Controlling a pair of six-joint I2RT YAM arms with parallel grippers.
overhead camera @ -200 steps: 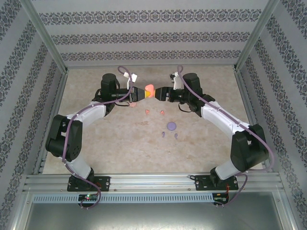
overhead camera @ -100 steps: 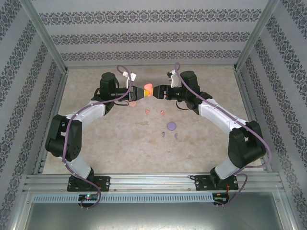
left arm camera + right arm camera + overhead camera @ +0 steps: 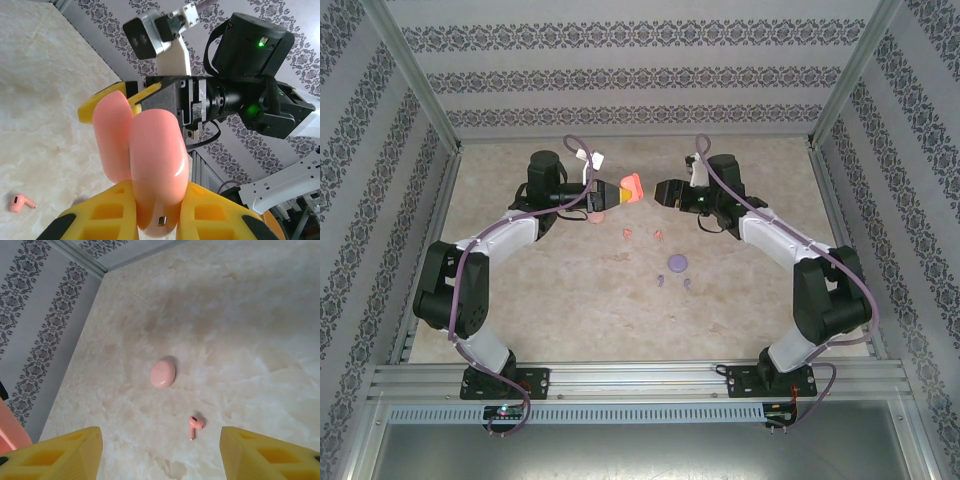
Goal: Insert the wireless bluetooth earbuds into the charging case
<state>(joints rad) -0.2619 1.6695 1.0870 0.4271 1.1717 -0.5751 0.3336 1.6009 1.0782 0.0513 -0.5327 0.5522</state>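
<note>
Bright, even, diffuse overhead lighting.
Faint shadow beside resting pink case [image 3: 163,373], mid-frame; white glare on held pink case [image 3: 159,165], lower centre; bottom corners of wrist views slightly soft.

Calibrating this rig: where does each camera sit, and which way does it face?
Top external: above and behind the bases, looking down on the table and both arms; left gripper holds the open pink case, right gripper opposite.
Left wrist: on its arm, looking past its yellow jaws and that case at the right gripper.
Right wrist: likewise, looking down between its open jaws at a closed pink case on the table.
Shared: top and left wrist show the held case.
</note>
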